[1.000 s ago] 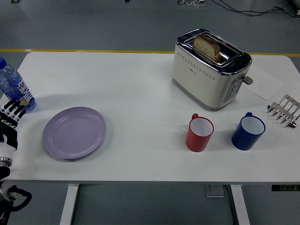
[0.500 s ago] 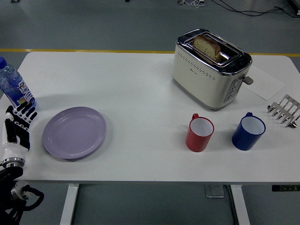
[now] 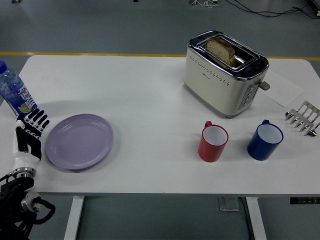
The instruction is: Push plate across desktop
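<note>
Hovering at the table's (image 3: 150,90) 8 o'clock edge, our left hand (image 3: 30,135) shows straight, slightly spread fingers (image 3: 39,119) holding nothing, just beside the purple plate (image 3: 79,141). Plate lies flat, front-left. Water bottle (image 3: 14,95) at the hand's 11 o'clock.

You've got one plate (image 3: 79,141): lavender, round, shallow with a slightly raised rim, glossy, nothing on it. It lies flat and right side up on the white tabletop. Relative to your left hand (image 3: 30,136), it sits just to the hand's right, its left rim right beside the fingers (image 3: 39,120); you can't tell from this view whether they touch it or a sliver of gap remains. The hand stands at the plate's left edge with fingers straight and slightly spread, pointing away from you. The plate's near edge sits slightly past the hand's wrist level.
</note>
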`<state>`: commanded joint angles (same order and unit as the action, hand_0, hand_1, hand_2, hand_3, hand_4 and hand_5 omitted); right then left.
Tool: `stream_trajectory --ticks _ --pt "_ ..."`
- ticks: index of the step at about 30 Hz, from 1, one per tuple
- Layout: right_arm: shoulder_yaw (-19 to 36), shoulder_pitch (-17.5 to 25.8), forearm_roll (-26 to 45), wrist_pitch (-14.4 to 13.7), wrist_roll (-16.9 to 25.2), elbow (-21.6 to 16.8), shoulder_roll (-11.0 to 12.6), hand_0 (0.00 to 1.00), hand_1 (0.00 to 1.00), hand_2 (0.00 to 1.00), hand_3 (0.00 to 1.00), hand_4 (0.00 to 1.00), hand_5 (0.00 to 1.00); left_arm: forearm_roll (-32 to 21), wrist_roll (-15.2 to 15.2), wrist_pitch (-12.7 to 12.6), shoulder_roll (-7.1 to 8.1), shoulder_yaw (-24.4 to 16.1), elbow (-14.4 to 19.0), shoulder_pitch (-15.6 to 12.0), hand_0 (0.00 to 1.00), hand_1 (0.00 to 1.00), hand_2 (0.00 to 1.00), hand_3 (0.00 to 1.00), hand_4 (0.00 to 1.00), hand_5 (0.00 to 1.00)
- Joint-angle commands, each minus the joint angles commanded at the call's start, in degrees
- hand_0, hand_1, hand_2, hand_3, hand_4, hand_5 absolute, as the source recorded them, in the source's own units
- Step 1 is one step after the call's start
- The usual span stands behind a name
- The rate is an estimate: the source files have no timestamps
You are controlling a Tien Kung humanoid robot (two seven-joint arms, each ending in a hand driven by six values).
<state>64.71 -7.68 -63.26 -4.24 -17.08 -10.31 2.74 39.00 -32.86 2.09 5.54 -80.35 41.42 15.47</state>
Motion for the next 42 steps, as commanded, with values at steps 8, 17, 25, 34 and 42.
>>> stream_trajectory --ticks 8,17,25,34,42 --pt "-0.1 0.0 -0.1 0.0 0.0 0.0 -0.1 0.606 0.516 0.589 0.573 0.359 0.245 -1.1 -0.6 -0.7 -1.14 2.0 0.2 0.6 0.751 0.768 0.747 0.638 0.485 0.998" --pt "-0.2 -0.3 0.0 0.0 0.0 0.0 -0.1 0.606 0.516 0.589 0.573 0.359 0.245 -3.7 -0.8 -1.0 -1.18 5.1 1.0 1.3 0.75 0.767 0.747 0.638 0.479 0.998" --pt "-0.3 -0.3 0.0 0.1 0.0 0.0 -0.2 0.606 0.516 0.589 0.573 0.358 0.245 -6.7 -1.1 -1.1 -1.37 9.2 1.0 2.0 0.748 0.766 0.746 0.637 0.472 0.998" --pt "-0.5 -0.4 0.2 0.1 0.1 0.0 -0.2 0.606 0.516 0.589 0.573 0.359 0.244 -8.5 -1.7 -1.5 -1.96 13.6 1.6 3.1 0.748 0.765 0.745 0.638 0.465 0.998" --pt "-1.0 -0.5 0.5 0.2 0.1 0.0 -0.2 0.606 0.516 0.589 0.573 0.358 0.245 -11.4 -2.5 -2.1 -2.34 19.9 1.3 4.9 0.748 0.765 0.745 0.638 0.464 0.998"
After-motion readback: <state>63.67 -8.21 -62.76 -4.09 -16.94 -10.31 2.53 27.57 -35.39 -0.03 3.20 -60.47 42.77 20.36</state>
